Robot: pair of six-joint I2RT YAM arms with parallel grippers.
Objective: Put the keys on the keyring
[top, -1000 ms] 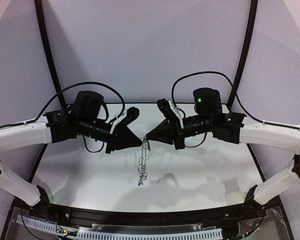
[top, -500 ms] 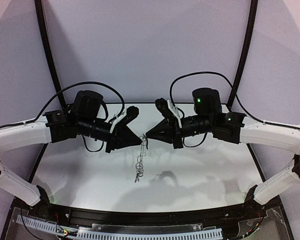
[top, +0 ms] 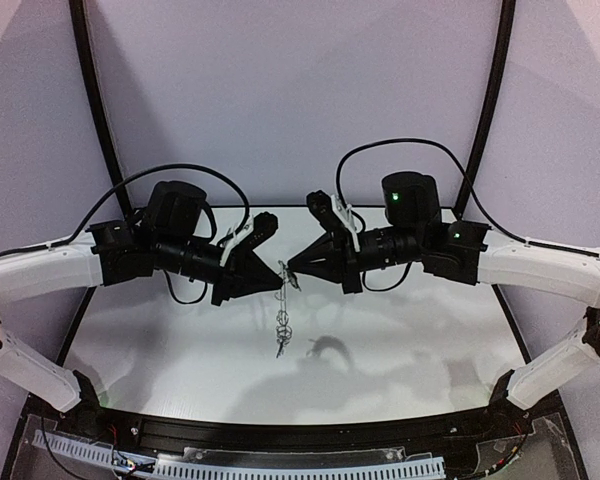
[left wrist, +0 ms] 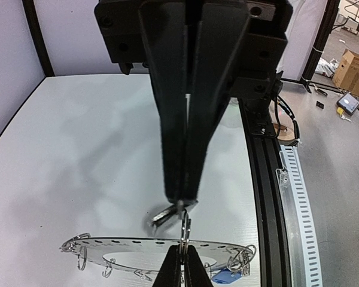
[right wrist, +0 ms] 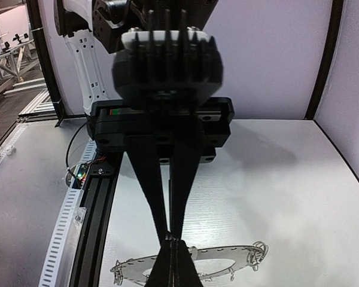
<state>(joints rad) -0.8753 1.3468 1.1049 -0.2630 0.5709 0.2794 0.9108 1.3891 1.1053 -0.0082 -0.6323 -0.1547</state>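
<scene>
**A:** Where is the keyring?

**B:** The keyring [left wrist: 125, 244] hangs in the air just below our two meeting tips, well above the surface [top: 430, 330]. The blue key [left wrist: 227, 276] sits at its rim, below the tips and off to one side. We cannot pick out the black key.

**A:** And the end effectors?

**B:** Both are closed, tip to tip. The right end effector [right wrist: 169, 234] seems to pinch a small metal key, and the left end effector pinches a thin wire loop [left wrist: 184, 224] at the rim. A small bright metal piece [left wrist: 161, 216] is at the right tips. We take it to be a key blade, not part of a loop.

**A:** How do we do this step well?

**B:** We judge we are working a key onto that loop. One side should stay fixed as an anchor while the other makes small, slow moves along the wire. The wire is thin and could slip or twist out of a loose pinch, so the grip should stay firm. Pulling the tips apart could bend the loop. The hanging disc may swing, so we should let it settle before each move.
</scene>
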